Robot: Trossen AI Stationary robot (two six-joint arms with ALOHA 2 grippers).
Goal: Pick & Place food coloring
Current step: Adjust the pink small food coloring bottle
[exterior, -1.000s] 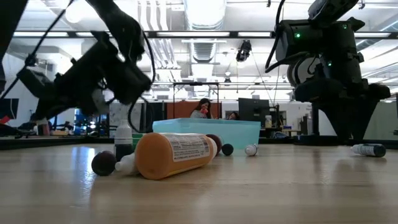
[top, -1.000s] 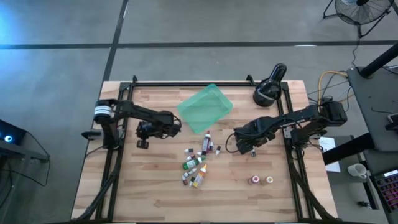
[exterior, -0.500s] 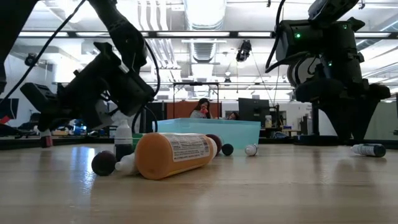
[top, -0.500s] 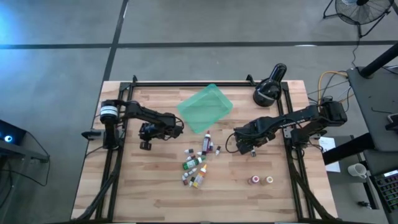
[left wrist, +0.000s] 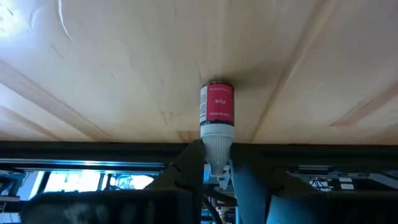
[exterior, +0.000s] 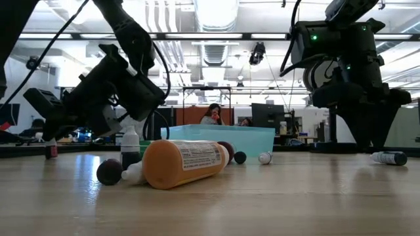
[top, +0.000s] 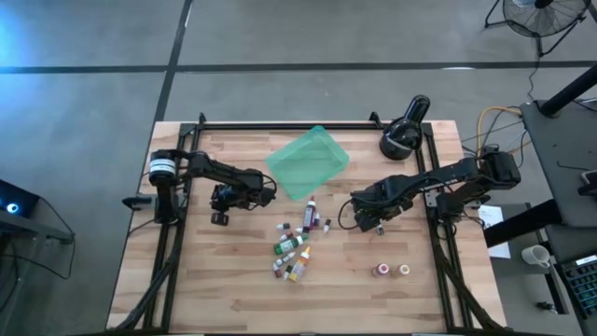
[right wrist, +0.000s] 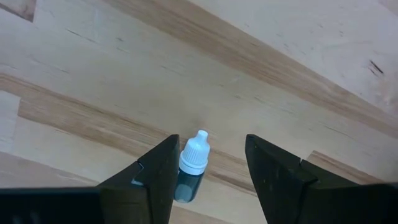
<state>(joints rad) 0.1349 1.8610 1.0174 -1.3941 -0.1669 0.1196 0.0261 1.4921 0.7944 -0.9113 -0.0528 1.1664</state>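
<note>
A red-labelled food coloring bottle (left wrist: pixel 217 106) stands upright on the wood at the table's left, also visible in the low view (exterior: pixel 50 151). My left gripper (left wrist: pixel 217 177) slants down over it, its fingertips close on either side of the white cap. At the right, my right gripper (right wrist: pixel 208 168) points down and is open. A teal bottle (right wrist: pixel 193 155) lies on the table between its fingers, close to one of them. Several more bottles (top: pixel 294 247) lie loose at mid-table. My left gripper has its fingertips (left wrist: pixel 239 177) on both sides of the narrow tip of the bottle's cap (left wrist: pixel 217 158), slanting down from above. A sliver of gap shows beside one finger, so I cannot tell whether they touch. The bottle's base rests on the table.
The translucent teal tray (top: pixel 280 168) sits at the far middle and a black round device (top: pixel 403 131) at the far right. Two small bottles (top: pixel 392 270) stand near the front right. In the low view, an orange bottle (exterior: pixel 184 162) lies close to the camera.
My left gripper has sunk toward the table and tipped a little further down, carrying the red bottle with it. The bottle now stands with its base on the wood. The right arm has kept still.
</note>
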